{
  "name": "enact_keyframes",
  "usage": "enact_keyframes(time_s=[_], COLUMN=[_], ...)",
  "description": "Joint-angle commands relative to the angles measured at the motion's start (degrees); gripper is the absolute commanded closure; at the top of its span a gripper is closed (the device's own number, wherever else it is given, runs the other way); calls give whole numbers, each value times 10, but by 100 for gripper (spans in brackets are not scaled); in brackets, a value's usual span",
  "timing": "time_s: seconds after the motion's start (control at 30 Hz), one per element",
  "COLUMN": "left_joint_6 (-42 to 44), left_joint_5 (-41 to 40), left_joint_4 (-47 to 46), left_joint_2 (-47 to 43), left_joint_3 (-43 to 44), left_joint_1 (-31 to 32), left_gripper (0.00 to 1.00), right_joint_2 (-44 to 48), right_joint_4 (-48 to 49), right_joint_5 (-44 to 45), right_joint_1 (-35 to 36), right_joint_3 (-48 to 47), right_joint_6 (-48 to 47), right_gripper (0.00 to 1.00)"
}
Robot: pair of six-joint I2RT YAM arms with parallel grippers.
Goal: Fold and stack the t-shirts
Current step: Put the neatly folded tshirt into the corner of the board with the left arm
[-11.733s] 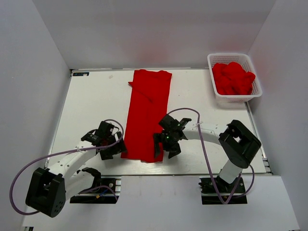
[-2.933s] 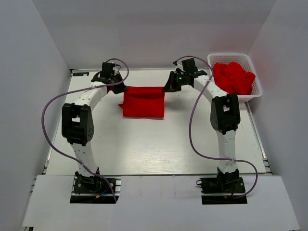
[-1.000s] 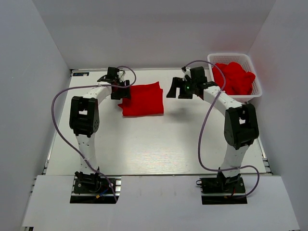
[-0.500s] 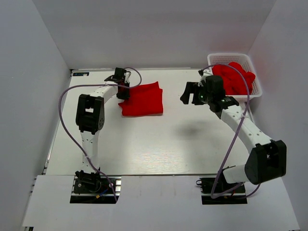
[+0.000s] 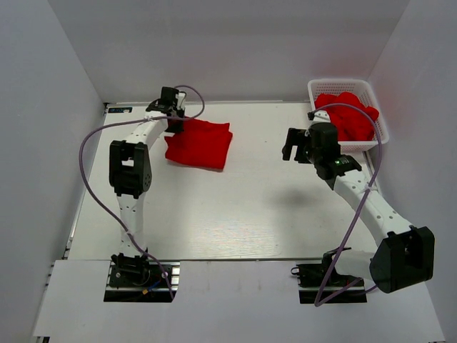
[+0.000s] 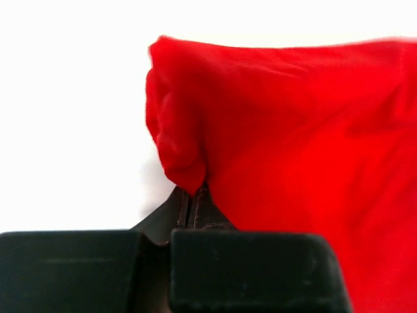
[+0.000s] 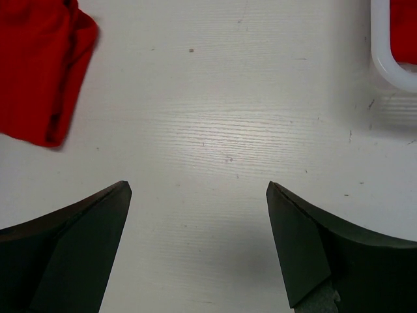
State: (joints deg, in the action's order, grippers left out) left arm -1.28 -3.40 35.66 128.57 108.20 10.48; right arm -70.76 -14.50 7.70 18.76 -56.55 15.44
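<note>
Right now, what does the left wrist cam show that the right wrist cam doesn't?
Left wrist only: the left gripper shut, pinching a bunched edge of the folded t-shirt.
Right wrist only: the right gripper wide open and holding nothing above the table, plus the rim of the white basket at the upper right with red cloth inside.
Both: the folded t-shirt and the white table surface.

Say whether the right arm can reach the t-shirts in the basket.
Probably yes: the right gripper is open close beside the white basket, nothing lies between, and the red t-shirts heaped inside are uncovered.
</note>
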Motion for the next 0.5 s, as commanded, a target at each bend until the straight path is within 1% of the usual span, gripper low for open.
enact_keyframes(time_s=[0.0,0.03,0.17,0.27,0.3,0.37,0.47], left_joint_6=[37,43,57,63,70,79,103], left_joint_5=[-43,-49,-76,-107,-108,-108,-122], left_joint_4=[10,10,15,20,27,27,-16], left_joint_2=[-18,-13,11,33,52,68,83], left_joint_3=[46,58,97,143,176,205,220], left_joint_1=[-27,-27,-68,-93,-100,-114,-130], left_gripper=[100,100,100,100,100,100,100], right_joint_2=[8,7,-19,-43,-50,-67,-101], right_joint_4=[17,16,11,11,10,10,9], right_joint_5=[30,34,49,52,49,47,33], right_joint_1=[-2,-1,-4,-3,-2,-4,-4], right_joint_3=[-1,-3,-23,-41,-45,-62,-90], right_joint_6=[0,-1,-3,-4,-4,-4,-9], right_gripper=[10,10,10,10,10,10,10])
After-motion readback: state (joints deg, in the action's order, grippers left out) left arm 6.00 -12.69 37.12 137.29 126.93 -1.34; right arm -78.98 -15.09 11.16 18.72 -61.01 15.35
